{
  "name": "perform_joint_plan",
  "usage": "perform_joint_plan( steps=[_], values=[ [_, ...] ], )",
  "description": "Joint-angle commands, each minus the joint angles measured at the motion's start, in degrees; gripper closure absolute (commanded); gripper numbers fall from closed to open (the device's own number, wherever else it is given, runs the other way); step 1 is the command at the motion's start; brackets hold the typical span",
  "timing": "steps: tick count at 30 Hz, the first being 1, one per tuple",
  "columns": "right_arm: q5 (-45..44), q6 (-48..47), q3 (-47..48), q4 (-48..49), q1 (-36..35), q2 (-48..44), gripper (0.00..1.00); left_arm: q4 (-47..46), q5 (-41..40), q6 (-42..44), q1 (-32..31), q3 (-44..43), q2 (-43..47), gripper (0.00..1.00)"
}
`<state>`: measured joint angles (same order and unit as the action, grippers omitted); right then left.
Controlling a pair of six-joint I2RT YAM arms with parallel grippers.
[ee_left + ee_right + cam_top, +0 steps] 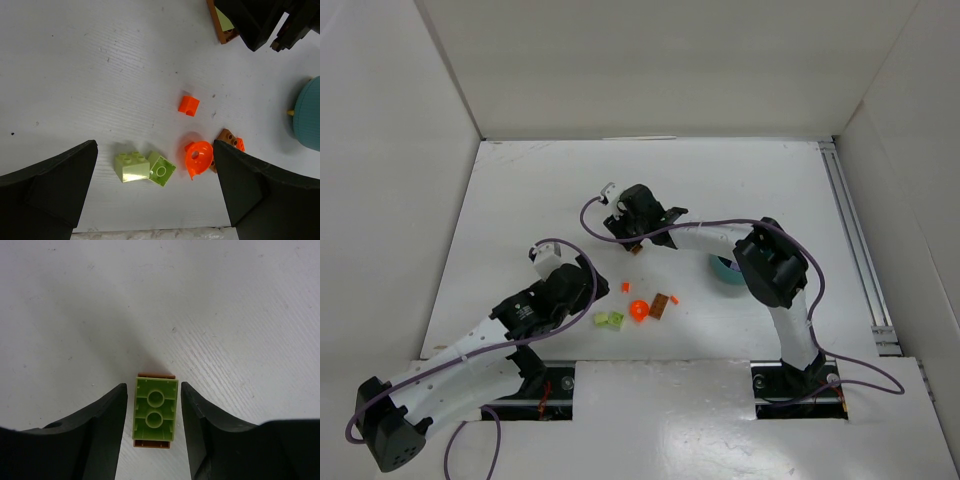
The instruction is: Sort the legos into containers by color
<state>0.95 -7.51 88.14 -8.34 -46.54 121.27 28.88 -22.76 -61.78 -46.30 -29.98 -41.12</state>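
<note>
Right wrist view: right gripper (154,386) stood apart astride a lime green plastic brick (155,410) atop a brown plastic brick (151,443), seemingly light, rigid, slick; long sides suited pinching.

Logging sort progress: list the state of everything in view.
left fingers: open, empty.
right fingers: open, straddling stacked bricks.
stacked bricks: green over brown, hollow up.
lime bricks: loose, unsorted.
small orange brick: loose.
round orange piece: loose, hollow showing.
teal bowl: mostly hidden, contents partly seen.
</note>
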Motion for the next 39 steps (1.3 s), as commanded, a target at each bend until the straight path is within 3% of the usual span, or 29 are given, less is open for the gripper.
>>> perform_joint_plan(
  steps=[1, 8, 16, 20, 25, 28, 29, 33, 39],
  values=[
    [1.86, 0.13, 2.04, 2.80, 0.23, 0.98, 0.48, -1.02, -0.44, 0.69, 0.25, 0.45, 0.69, 0.00],
    [1.86, 0.13, 1.51, 2.80, 0.23, 0.98, 0.49, -1.02, -0.44, 1.22, 0.25, 0.45, 0.69, 0.00],
    [2.64, -0.40, -0.25, 3.41, 0.23, -2.44, 0.79, -1.64, -0.44, 2.36, 0.25, -0.08, 1.22, 0.00],
    [6.95, -1.54, -3.23, 5.08, 1.28, -6.92, 0.83, -3.56, 0.18, 4.12, 0.25, -0.61, 1.75, 0.00],
    [20.29, -0.23, -10.85, 9.91, 4.88, -16.39, 0.85, -11.01, 3.94, 9.64, 0.25, -0.09, 5.69, 0.00],
    [36.09, 2.31, -16.31, 14.31, 8.57, -22.37, 0.88, -20.06, 13.86, 18.95, 0.25, 2.89, 9.99, 0.00],
    [45.01, 3.54, -17.55, 15.27, 9.53, -23.61, 0.89, -26.10, 19.54, 20.98, 0.25, 3.69, 11.23, 0.01],
    [60.26, 12.32, -24.32, 24.32, 11.65, -29.07, 0.89, -38.88, 31.68, 31.70, 0.25, 8.17, 17.12, 0.01],
    [64.35, 18.31, -27.93, 27.15, 10.42, -37.93, 0.86, -47.41, 35.24, 40.15, 0.25, 10.03, 19.24, 0.02]
  ],
)
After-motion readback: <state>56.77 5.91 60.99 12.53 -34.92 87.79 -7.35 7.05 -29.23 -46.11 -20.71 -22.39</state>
